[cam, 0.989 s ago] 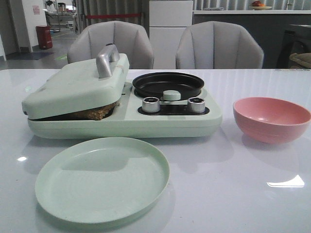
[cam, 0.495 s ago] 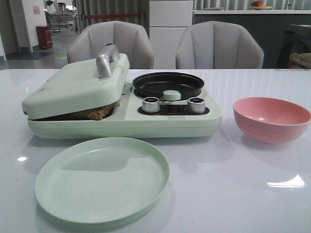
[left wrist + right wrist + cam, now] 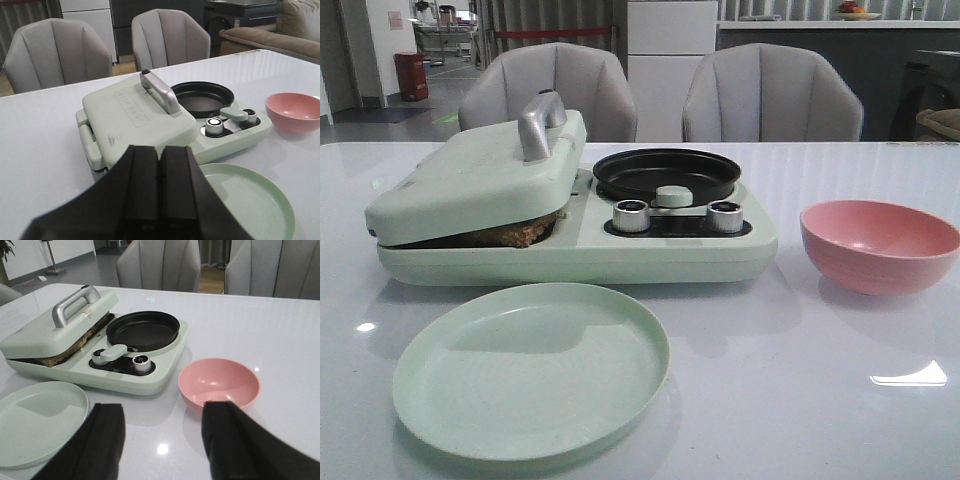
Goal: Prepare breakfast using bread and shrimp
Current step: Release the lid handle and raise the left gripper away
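Note:
The bread (image 3: 516, 234) shows only as a brown toasted edge under the tilted lid (image 3: 480, 175) of the pale green breakfast maker. The edge also shows in the right wrist view (image 3: 59, 358). The shrimp is out of view; the black pan (image 3: 666, 172) and the pink bowl (image 3: 878, 245) look empty. My left gripper (image 3: 160, 152) is shut on nothing, held above the table on the near side of the maker (image 3: 135, 112). My right gripper (image 3: 162, 415) is open and empty above the table, between the green plate (image 3: 37, 417) and the pink bowl (image 3: 219, 382). Neither gripper shows in the front view.
An empty pale green plate (image 3: 530, 365) lies in front of the maker. The lid has a silver handle (image 3: 540, 122). Two silver dials (image 3: 631, 215) and a pale green knob (image 3: 672, 196) sit in front of the pan. Two grey chairs (image 3: 770, 95) stand behind the table.

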Action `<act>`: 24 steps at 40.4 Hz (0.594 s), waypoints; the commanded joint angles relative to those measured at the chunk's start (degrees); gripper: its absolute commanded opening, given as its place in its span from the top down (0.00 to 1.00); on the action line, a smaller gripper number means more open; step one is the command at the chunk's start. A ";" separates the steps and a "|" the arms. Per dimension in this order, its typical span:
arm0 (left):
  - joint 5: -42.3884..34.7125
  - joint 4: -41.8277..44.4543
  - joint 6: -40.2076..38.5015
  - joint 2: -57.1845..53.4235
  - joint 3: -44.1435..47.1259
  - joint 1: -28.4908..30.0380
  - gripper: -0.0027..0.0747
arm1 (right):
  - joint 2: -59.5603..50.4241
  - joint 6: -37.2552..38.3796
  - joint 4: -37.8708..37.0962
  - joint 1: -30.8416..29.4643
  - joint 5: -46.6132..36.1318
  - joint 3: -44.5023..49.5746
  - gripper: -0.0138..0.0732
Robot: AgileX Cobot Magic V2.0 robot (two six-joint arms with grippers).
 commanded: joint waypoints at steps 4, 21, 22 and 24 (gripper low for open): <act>-4.69 -1.09 -0.63 0.52 -1.58 -0.41 0.92 | 11.38 -0.34 -0.30 -0.22 -4.43 -8.33 0.31; -4.69 -1.09 -0.63 0.52 -1.58 -0.41 0.92 | 35.54 -0.34 1.10 -0.62 -1.69 -21.71 0.31; -4.69 -1.09 -0.63 0.52 -1.58 -0.41 0.92 | 37.10 -0.34 1.10 -0.94 -1.22 -22.40 0.31; -4.69 -1.09 -0.63 0.52 -1.58 -0.41 0.92 | 39.68 -0.34 1.34 -1.82 0.19 -24.43 0.31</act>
